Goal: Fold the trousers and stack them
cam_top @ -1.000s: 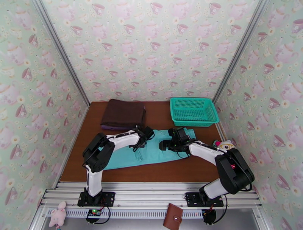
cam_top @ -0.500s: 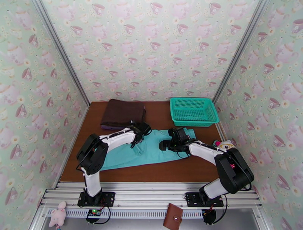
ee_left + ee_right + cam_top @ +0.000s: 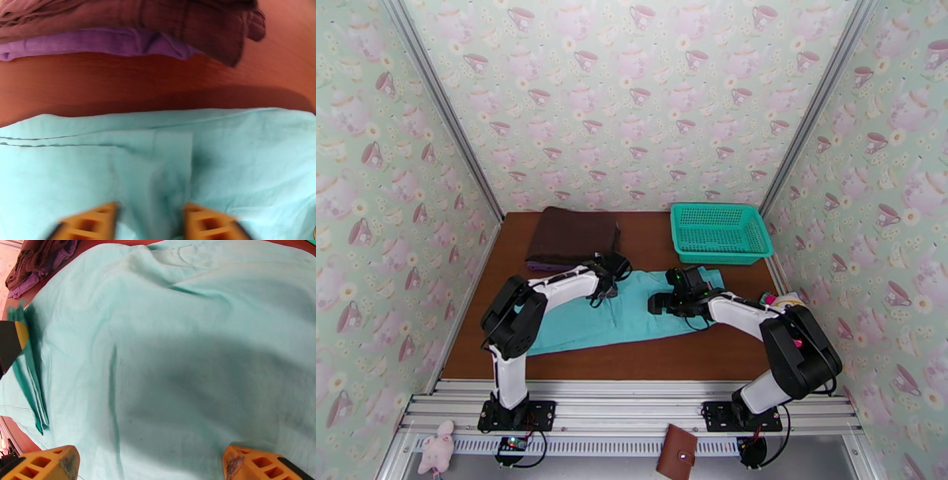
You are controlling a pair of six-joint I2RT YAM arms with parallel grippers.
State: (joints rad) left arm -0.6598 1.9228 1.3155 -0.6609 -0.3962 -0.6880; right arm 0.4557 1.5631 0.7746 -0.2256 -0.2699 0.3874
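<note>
Trousers (image 3: 632, 314) lie spread across the middle of the tabletop (image 3: 648, 359), at lower centre of the top view, just below the dark brown cloth (image 3: 573, 237). Our left end effector (image 3: 150, 219) sits at their upper edge with its jaws parted; a soft ridge of cloth lies between them, apparently not pinched. Our right end effector (image 3: 152, 461) hovers wide open over the right half. For a clean fold we should grasp edges rather than mid-panel fabric, catch both layers, lift evenly, and lay one half squarely over the other.
</note>
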